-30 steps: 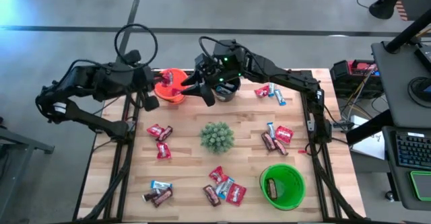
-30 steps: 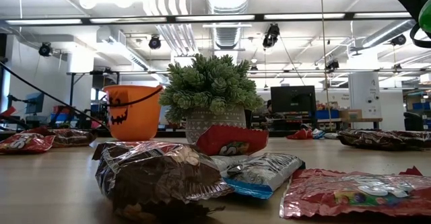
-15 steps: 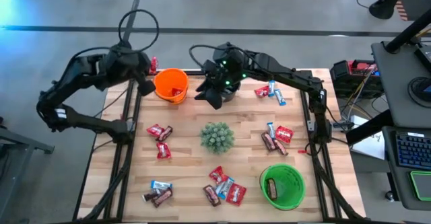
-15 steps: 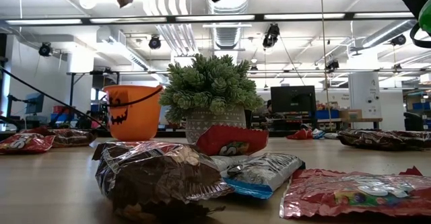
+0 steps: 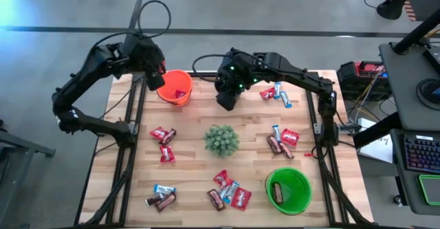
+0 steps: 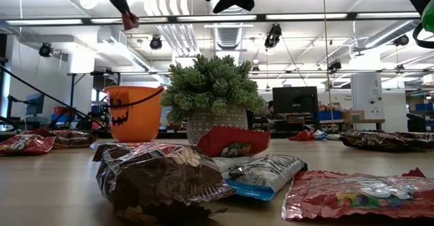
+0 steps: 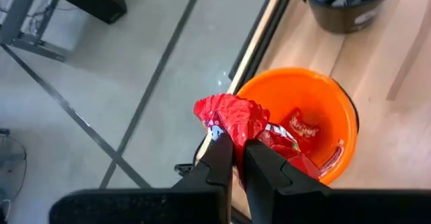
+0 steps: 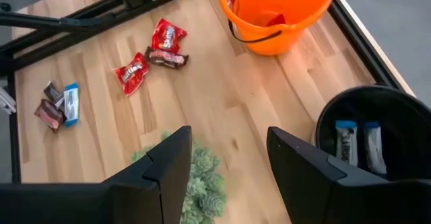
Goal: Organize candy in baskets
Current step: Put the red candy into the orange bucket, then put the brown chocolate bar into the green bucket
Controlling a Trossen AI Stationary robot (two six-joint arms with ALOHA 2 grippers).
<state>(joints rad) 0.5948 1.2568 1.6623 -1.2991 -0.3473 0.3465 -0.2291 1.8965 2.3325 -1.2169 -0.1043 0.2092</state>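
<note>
Left gripper (image 7: 232, 153) jaws pinching a red candy (image 7: 232, 120) above the orange basket's (image 5: 174, 86) far-left rim. Right gripper (image 8: 225, 160) jaws spread, hovering by the black basket (image 8: 377, 126), far side of counter (image 5: 192, 167).

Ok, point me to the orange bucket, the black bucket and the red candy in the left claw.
orange bucket (image 7: 337, 103): left wrist view, on its inner wall.
black bucket (image 8: 397, 113): right wrist view, on its inner wall.
red candy (image 7: 225, 113): left wrist view, on the crumpled wrapper above the fingers.
</note>
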